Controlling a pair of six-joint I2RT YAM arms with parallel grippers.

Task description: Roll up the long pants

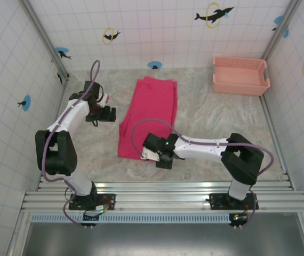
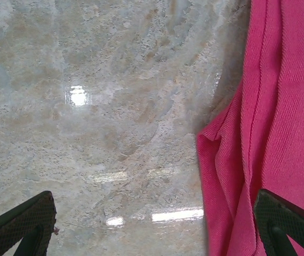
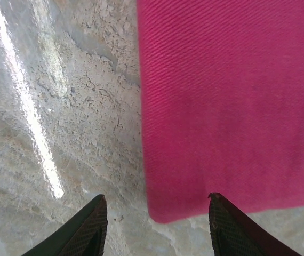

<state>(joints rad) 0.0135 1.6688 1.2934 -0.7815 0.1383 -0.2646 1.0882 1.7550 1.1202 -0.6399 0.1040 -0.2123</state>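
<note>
Your long pants (image 1: 151,114) lie flat in the middle of the surface (image 1: 210,133), long axis running from far edge to near edge. Your right gripper (image 3: 154,205), half open and empty, hangs over their near end, which makes it the nearer one for starting the roll. Your left gripper (image 2: 153,198), wide open, sits beside their left edge.

Looking like a robot test cell, probably in a lab: enclosing a marble-look tabletop (image 1: 205,114) with white grid-printed walls (image 1: 157,32) bearing dolphin stickers (image 1: 214,15), bolting two arms (image 1: 205,144) to aluminium rails (image 1: 162,200).
</note>
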